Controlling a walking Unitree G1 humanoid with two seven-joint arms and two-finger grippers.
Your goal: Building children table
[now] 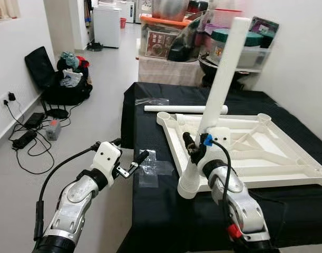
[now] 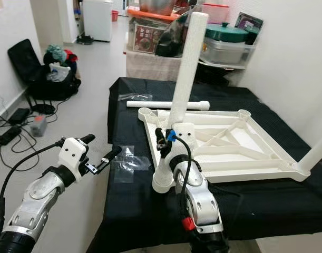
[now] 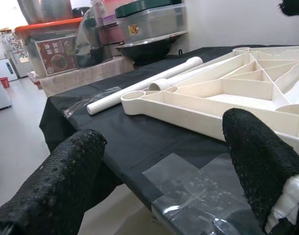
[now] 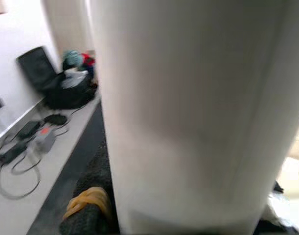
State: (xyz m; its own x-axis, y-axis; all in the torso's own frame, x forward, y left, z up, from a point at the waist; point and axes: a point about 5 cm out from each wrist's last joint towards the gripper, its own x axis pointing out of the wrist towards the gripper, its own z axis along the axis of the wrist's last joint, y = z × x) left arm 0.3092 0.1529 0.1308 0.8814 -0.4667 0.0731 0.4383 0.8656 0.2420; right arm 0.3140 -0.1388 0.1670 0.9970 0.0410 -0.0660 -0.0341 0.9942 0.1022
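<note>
The right gripper [image 1: 194, 149] is clamped on the lower part of a smooth white plastic tube leg [image 1: 222, 84], its black fingers pressed against the leg just above the ribbed foot that sits in the near-left corner socket of the upturned white plastic table top [image 1: 266, 150]; the leg stands nearly upright, leaning slightly toward one o'clock. In the right wrist view that leg [image 4: 188, 107] is a broad pale cylinder close to the lens, with one dark textured finger [image 4: 88, 215] and a yellowish strip at its base. The left gripper [image 1: 130, 157] hovers at nine o'clock of the table top, off the left edge of the black cloth-covered table [image 1: 166, 211], fingers spread and holding nothing; the left wrist view shows their knobbly black pads [image 3: 66, 186] wide apart, which the head views show less plainly. A clear crinkled plastic sheet [image 1: 153, 168] lies flat on the cloth between the two grippers. The table top's underside shows raised ribs and round corner sockets. A second white tube leg [image 1: 184, 109] lies on its side at twelve o'clock, just beyond the top's far edge. Open grey floor [image 1: 92, 121] stretches to the left, with a black bag [image 1: 60, 84] and cables by the wall.
</note>
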